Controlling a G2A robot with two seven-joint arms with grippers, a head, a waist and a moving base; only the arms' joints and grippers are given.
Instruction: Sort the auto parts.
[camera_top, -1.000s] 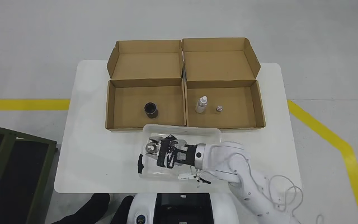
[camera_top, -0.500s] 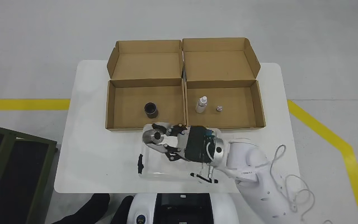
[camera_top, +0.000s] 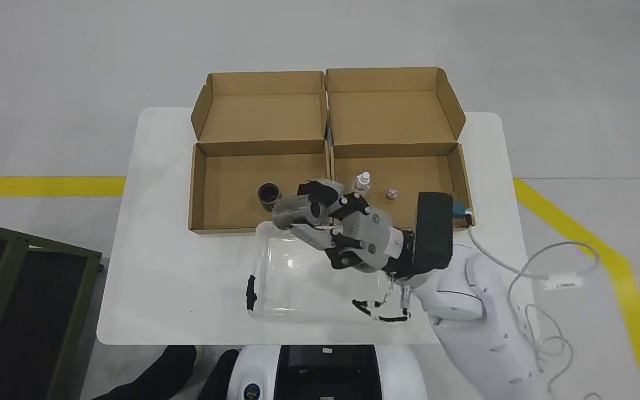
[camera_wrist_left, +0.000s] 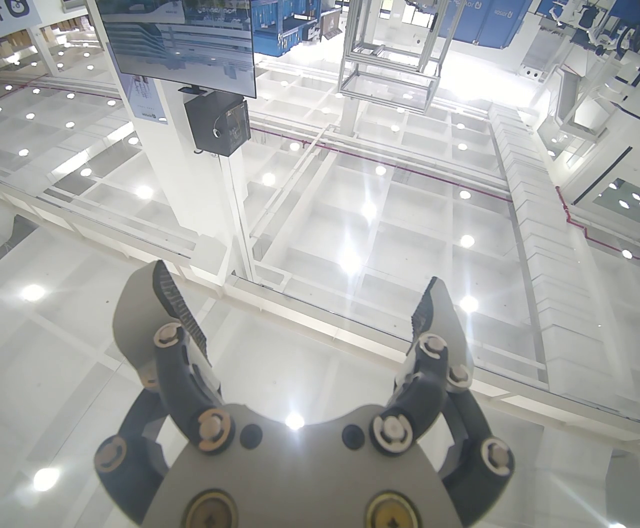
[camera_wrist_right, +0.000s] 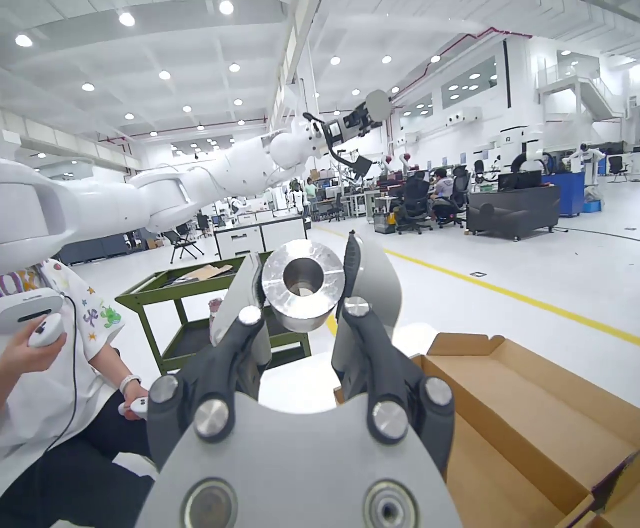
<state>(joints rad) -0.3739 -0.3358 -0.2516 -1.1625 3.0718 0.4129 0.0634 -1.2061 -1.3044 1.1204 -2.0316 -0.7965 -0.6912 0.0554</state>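
Observation:
My right gripper (camera_wrist_right: 303, 270) is shut on a silver metal bushing (camera_wrist_right: 302, 286) with a round bore, held up in the air. In the top view this gripper (camera_top: 300, 208) and the bushing (camera_top: 289, 211) hover over the front edge of the left cardboard box (camera_top: 200, 190). That box holds a dark ring (camera_top: 269, 193). The right cardboard box (camera_top: 462, 190) holds a small white bottle (camera_top: 360, 184) and a small metal part (camera_top: 393, 192). My left gripper (camera_wrist_left: 298, 280) is open, holds nothing and points up at the ceiling.
A clear plastic tray (camera_top: 290, 290) lies on the white table (camera_top: 160, 260) in front of the boxes, partly under the right arm. A small black piece (camera_top: 250, 292) sits at its left edge. Both box lids stand open at the back.
The right gripper has lifted out of the clear tray with the silver bushing and moved up and back toward the left box.

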